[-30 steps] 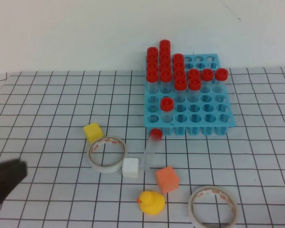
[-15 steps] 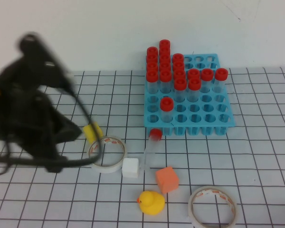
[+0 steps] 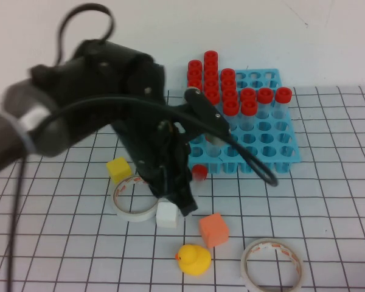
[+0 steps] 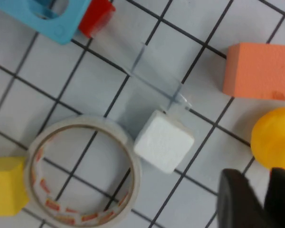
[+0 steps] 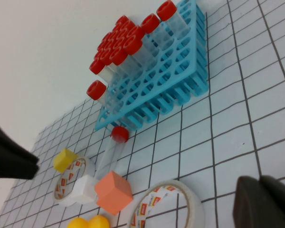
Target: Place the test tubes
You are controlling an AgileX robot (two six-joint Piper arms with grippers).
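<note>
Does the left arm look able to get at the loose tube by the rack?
Probably yes. The left gripper hangs near the loose tube, whose clear middle lies bare; the white cube crowds its tip, the rack its cap. The right gripper, open, is parked off to the right.

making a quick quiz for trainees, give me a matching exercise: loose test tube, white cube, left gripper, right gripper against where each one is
Things:
1 loose test tube
2 white cube
3 left gripper
4 right gripper

Places:
A off to the side, out of the high view, open
B lying flat, red cap by the blue rack
C low over the middle of the table
D right beside a tape roll

Pairs: 1-B, 2-D, 3-C, 4-A
</note>
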